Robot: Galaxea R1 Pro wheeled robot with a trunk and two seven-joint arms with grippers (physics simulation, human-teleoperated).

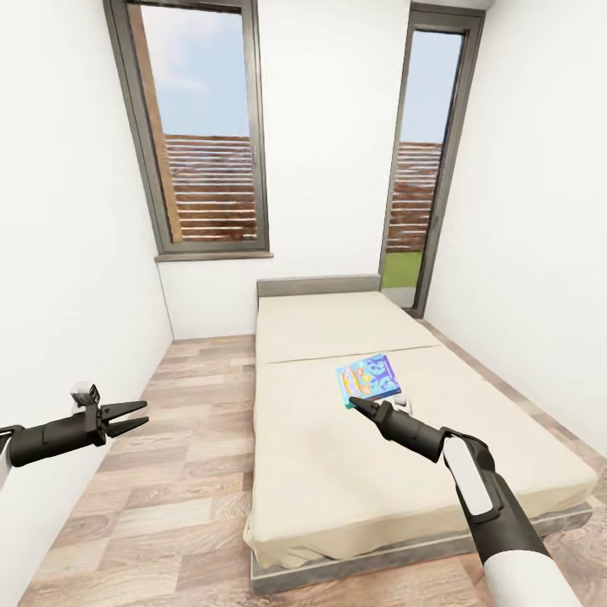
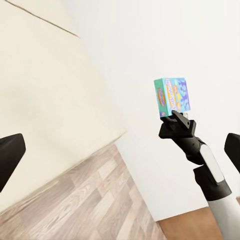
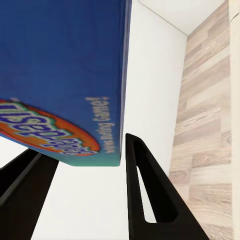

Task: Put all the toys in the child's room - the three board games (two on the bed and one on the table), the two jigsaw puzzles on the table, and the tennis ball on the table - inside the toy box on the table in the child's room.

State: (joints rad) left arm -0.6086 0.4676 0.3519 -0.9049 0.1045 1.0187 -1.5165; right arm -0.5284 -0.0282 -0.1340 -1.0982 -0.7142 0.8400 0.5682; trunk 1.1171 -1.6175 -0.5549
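Holding the left gripper (image 1: 135, 415) out at the far left, over the wood-plank floor (image 1: 169, 514), jaws spread apart and gripping nothing.

Facing the bed (image 1: 337, 480) next (beige mattress, grey frame edge), running lengthwise away toward the white wall under the tall window (image 1: 206, 126).

Lifting one board game (image 1: 368, 377) above the middle of the mattress, a little right of centre. Showing a flat rectangular box: blue ground, cartoon print in orange, yellow and white, a teal band along the near edge, and in the right wrist view an orange oval logo with lettering (upside down there) on deep blue. Tilting its printed face up toward the head camera, long axis pointing away toward the headboard and leaning slightly right. Standing nearly on end in the left wrist view, clear of the bed, short edge down.

Pinching that lower short edge with the right gripper (image 1: 354, 405), the black fingers (image 3: 145, 200) closing on either side of the box, one flank close against the box's side.

Passing, further right, a tall glass door (image 1: 421, 169) beside the head of the bed.
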